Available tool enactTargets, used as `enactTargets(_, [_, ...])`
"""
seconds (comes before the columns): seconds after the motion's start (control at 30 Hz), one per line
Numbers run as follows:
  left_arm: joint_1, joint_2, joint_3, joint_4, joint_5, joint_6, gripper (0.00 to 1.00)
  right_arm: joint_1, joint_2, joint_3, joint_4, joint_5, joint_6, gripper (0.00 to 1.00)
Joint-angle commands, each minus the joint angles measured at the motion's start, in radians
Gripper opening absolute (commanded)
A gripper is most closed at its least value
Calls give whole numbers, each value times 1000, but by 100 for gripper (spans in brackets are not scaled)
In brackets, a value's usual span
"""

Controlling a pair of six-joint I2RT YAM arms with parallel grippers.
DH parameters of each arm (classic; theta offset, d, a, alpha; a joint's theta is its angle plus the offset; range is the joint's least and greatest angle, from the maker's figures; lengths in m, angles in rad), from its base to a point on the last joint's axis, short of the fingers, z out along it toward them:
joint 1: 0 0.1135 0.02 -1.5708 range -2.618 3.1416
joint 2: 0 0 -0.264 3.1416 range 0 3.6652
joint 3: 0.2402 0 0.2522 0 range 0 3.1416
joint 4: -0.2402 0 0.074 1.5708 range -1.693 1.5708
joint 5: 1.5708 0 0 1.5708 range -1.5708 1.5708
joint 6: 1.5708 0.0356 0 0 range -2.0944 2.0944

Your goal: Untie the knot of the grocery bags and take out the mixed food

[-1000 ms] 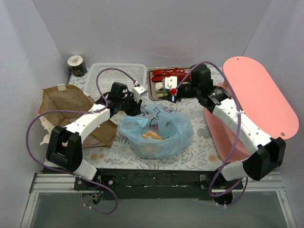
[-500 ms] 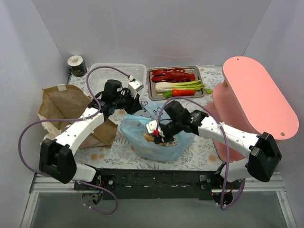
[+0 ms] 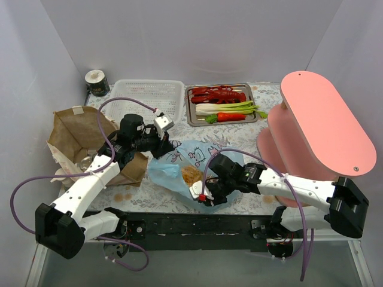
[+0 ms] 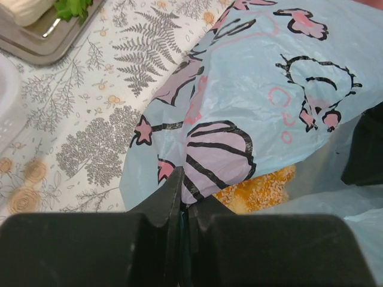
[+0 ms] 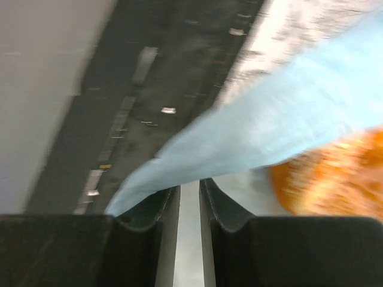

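The light-blue bag [image 3: 202, 153] lies mid-table, stretched between my grippers. My left gripper [image 3: 159, 147] is shut on its far-left edge; in the left wrist view the gripper [image 4: 184, 200] pinches the printed film [image 4: 257, 107]. My right gripper [image 3: 201, 195] is at the bag's near edge, jaws nearly together with the film [image 5: 269, 119] across the gripper's tips [image 5: 190, 185]. The orange cupcake-like piece [image 3: 190, 174] shows inside the bag [image 4: 263, 188] [image 5: 335, 173]. The red lobster [image 3: 218, 92], leek [image 3: 224, 107] and carrot [image 3: 230, 116] lie on the metal tray [image 3: 189, 118]. The brown paper bag [image 3: 81, 134] stands at the left.
A white slotted basket [image 3: 149, 94] sits at the back, left of the tray. A pink two-tier stand [image 3: 317, 128] fills the right side. A dark round container [image 3: 96, 82] stands in the back left corner. The black table edge [image 3: 179, 218] runs just below my right gripper.
My right gripper left the tray, went to the bag, then drew its near edge toward the front. My left gripper rose a little with the bag's edge. The bag flattened out.
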Motion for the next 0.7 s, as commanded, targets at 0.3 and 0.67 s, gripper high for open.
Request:
enactTargets(0.3, [0, -26, 41, -89, -18, 78, 5, 1, 145, 123, 207, 269, -77, 49])
enactTargets(0.67, [35, -72, 0, -91, 7, 64, 6, 0, 185, 2, 330, 437, -83, 25])
